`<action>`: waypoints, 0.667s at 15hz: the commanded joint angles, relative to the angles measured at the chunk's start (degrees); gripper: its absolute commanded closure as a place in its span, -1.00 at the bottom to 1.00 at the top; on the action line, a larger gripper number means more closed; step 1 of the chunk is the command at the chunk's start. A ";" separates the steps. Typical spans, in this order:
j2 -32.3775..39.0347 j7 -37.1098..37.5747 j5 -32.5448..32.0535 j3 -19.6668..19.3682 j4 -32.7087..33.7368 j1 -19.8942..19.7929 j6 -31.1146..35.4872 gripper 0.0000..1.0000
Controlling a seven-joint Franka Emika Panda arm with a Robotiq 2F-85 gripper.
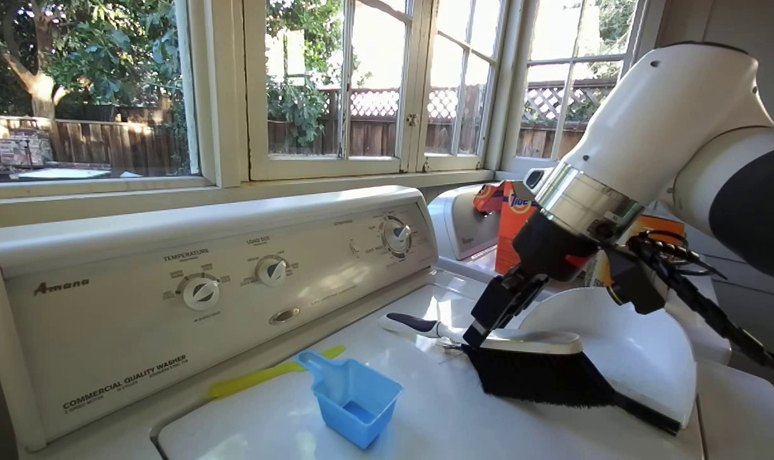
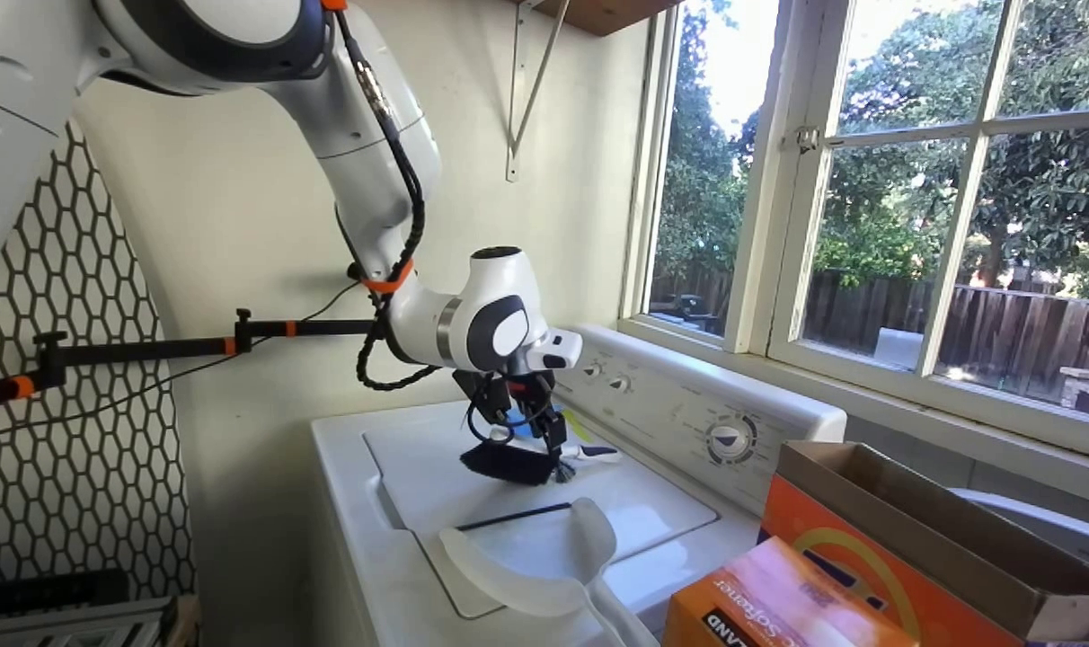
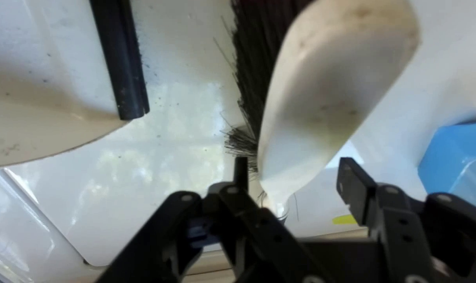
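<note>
Going by the wrist view, your gripper [image 3: 292, 173] has its fingers spread either side of the brush [image 3: 328, 86] neck, not squeezing; the head runs toward 1 o'clock, over the washer [image 3: 175, 165]. I'd scoot toward 9 to center it, since bristles [image 3: 255, 74] crowd that finger. Dustpan [image 3: 45, 133] at 10 could block a swing. Blue scoop [image 3: 454, 157] at 3, yellow thing [image 3: 345, 219] around 4:30.

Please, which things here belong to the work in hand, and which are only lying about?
Probably in the work:
brush, with the open hand at its neck
dustpan, perhaps, lying near the brush

Apparently only lying about:
blue scoop
yellow strip
Tide box
softener box
</note>
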 commanded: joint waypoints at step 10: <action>-4.29 0.03 7.09 2.33 0.00 -1.34 -3.35 -0.99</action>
